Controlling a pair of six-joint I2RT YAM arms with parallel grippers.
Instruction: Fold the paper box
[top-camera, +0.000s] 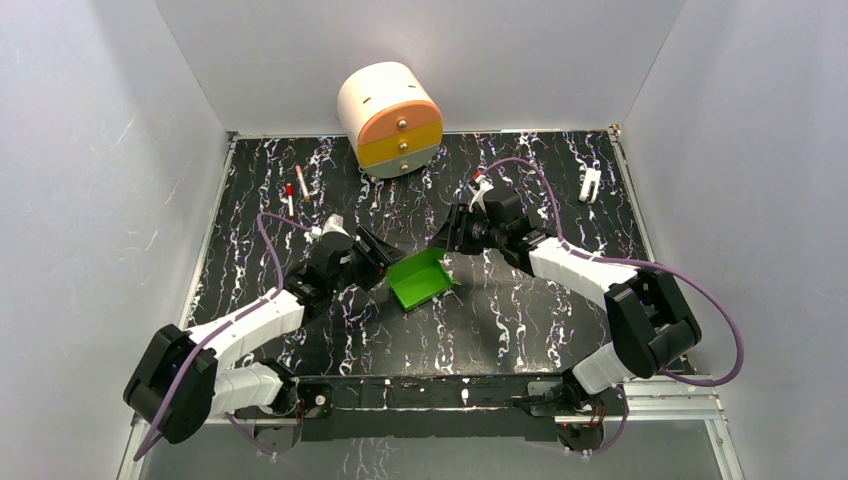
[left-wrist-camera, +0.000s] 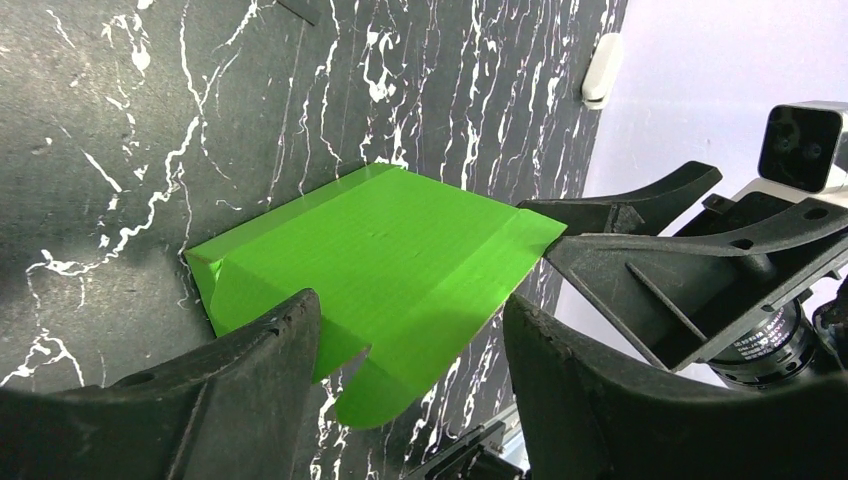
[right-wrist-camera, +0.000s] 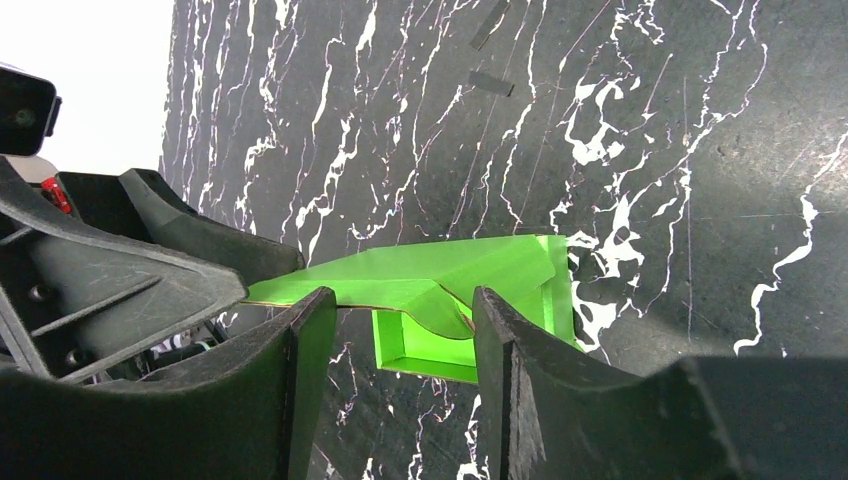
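Observation:
The paper box (top-camera: 420, 278) is bright green card, partly formed, lying on the black marbled table between the two arms. My left gripper (top-camera: 385, 266) meets it from the left and my right gripper (top-camera: 445, 240) from behind it on the right. In the left wrist view the box (left-wrist-camera: 380, 250) has a wide flat panel facing me, and a rounded flap hangs between the open jaws of the left gripper (left-wrist-camera: 410, 345). In the right wrist view the box (right-wrist-camera: 450, 270) shows an open cavity under a curled flap, just past the open right gripper (right-wrist-camera: 400, 325). Neither gripper pinches the card.
A cream round drawer unit (top-camera: 392, 118) with orange and yellow drawers stands at the back. Two small pens (top-camera: 296, 190) lie at the back left, and a white clip (top-camera: 590, 184) at the back right. White walls close in three sides of the table.

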